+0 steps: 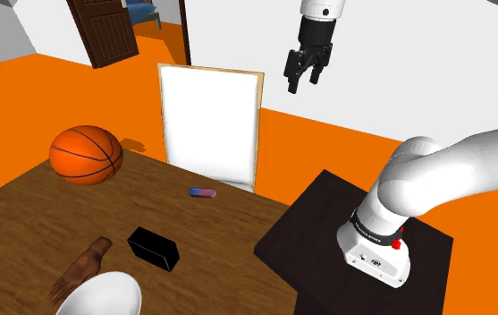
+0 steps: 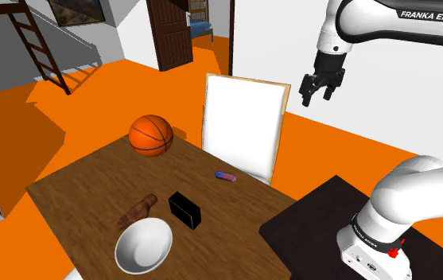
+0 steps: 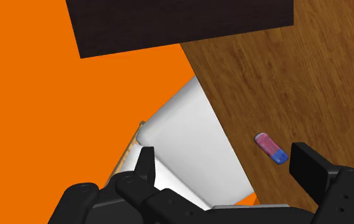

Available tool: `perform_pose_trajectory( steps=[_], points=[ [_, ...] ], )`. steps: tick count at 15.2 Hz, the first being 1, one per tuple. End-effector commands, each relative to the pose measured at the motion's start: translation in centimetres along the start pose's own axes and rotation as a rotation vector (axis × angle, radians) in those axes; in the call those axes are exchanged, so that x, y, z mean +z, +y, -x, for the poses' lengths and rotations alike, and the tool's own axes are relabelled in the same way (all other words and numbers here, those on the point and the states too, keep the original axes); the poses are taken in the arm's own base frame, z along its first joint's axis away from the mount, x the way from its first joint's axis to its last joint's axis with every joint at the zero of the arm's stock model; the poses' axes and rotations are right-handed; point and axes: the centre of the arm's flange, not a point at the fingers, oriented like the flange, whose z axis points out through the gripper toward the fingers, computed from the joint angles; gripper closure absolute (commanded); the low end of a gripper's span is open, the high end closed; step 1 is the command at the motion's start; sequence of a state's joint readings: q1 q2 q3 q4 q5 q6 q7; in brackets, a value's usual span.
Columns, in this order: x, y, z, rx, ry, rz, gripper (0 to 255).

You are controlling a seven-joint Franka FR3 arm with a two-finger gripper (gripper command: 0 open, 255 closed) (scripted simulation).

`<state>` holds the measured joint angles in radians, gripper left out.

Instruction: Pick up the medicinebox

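Gripper (image 1: 302,85), fingers spread and empty, hangs upper centre in the shoulder view, just right of the upright white box (image 1: 209,125)

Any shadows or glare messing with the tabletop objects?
Shoulder view: basketball throws a small shadow toward the white box; black box reads nearly flat black. Wrist view: white box shades to grey; no glare.

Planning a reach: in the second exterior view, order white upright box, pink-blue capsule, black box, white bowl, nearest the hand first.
1. White upright box, left of the hand.
2. Pink-blue capsule, near the table's far edge.
3. Black box, by the bowl.
4. White bowl, table's near edge.
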<state>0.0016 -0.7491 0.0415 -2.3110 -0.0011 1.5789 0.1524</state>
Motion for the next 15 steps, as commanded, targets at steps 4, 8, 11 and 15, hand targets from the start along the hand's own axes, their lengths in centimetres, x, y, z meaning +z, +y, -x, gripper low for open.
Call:
perform_pose_trajectory(
  steps=[4,8,11,15],
  points=[
    [2.5,-2.9,-0.8,-0.016,-0.001,-0.003,0],
    [5.7,-6.9,-1.9,-0.037,-0.003,-0.006,0],
    [8.2,-9.9,-2.6,-0.054,-0.004,-0.009,0],
    [11.4,-13.9,-3.5,-0.075,-0.005,-0.012,0]
  ],
)
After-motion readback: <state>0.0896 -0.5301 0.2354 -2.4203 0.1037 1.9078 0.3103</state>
